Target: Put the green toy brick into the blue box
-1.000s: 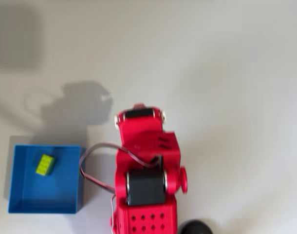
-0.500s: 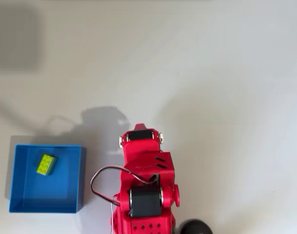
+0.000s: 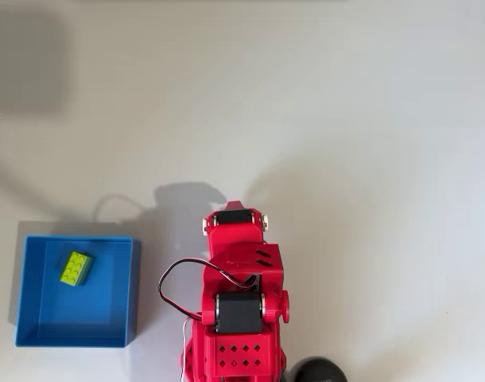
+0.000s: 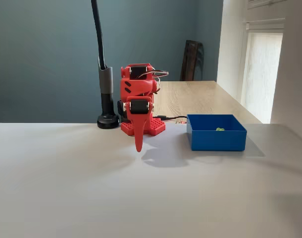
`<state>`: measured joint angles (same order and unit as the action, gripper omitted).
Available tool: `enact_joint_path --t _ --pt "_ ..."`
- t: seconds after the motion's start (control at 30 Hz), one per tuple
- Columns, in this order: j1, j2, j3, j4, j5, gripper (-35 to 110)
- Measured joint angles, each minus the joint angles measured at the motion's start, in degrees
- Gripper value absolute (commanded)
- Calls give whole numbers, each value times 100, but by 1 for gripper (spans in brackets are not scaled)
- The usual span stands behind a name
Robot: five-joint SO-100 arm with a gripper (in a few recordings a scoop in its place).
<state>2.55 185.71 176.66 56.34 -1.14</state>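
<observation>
The green toy brick (image 3: 75, 267) lies studs up on the floor of the blue box (image 3: 133, 296), near its upper left corner in the overhead view. In the fixed view a sliver of the green toy brick (image 4: 220, 129) peeks over the wall of the blue box (image 4: 215, 140). The red arm (image 3: 236, 278) is folded back over its base, to the right of the box in the overhead view. My gripper (image 4: 138, 146) slants down in front of the base, shut, with nothing in it, a little above the table and well apart from the box.
A black stand base (image 4: 108, 120) with a gooseneck pole rises beside the arm's base; its base (image 3: 316, 372) shows at the overhead view's bottom edge. A loose cable (image 3: 172, 286) loops out between arm and box. White tabletop (image 3: 370, 159) spreads all around.
The arm has come down toward the table, its shadow following. The brick has stayed in the same spot inside the box.
</observation>
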Motion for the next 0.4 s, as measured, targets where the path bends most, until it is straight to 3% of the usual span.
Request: enact_joint_path --t 0.4 --pt "0 0 0 -44 0 0"
